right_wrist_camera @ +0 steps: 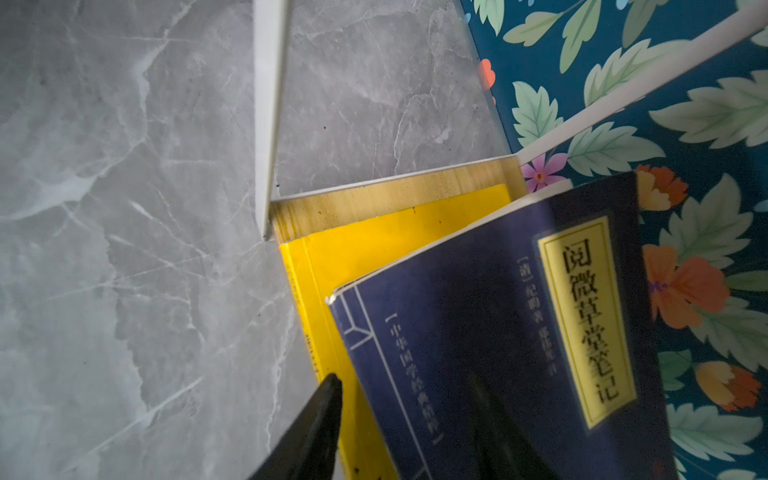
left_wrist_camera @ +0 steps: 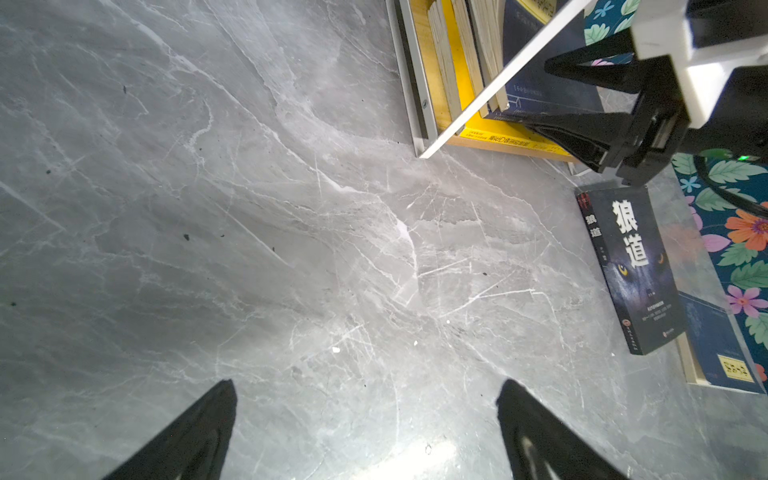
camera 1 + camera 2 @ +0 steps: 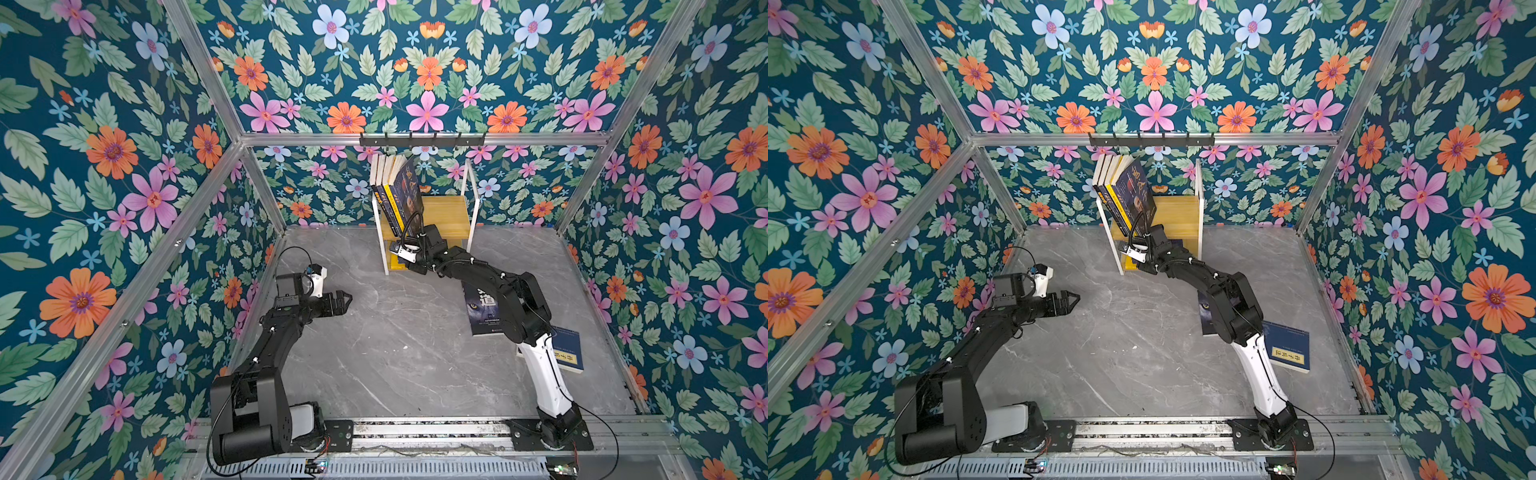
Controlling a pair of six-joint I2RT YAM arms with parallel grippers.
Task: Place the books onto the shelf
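Observation:
The shelf (image 3: 446, 212) stands at the back wall, with several books (image 3: 392, 183) upright and leaning on its top board. My right gripper (image 1: 405, 386) reaches into the lower tier, jaws apart over a tilted navy book (image 1: 478, 291) that rests on a flat yellow book (image 1: 374, 249). One fingertip (image 1: 330, 388) is at the yellow book's edge and the other lies over the navy cover. A black wolf-eye book (image 2: 631, 266) and a navy book with a yellow label (image 3: 1287, 347) lie flat on the table. My left gripper (image 3: 347, 299) hovers open and empty at the left.
A black hook rail (image 3: 422, 139) hangs on the frame above the shelf. Floral walls with aluminium posts close in the grey marble table (image 3: 395, 353) on three sides. The arms' mounting rail (image 3: 415, 432) runs along the front edge. The right arm's elbow overhangs the wolf-eye book.

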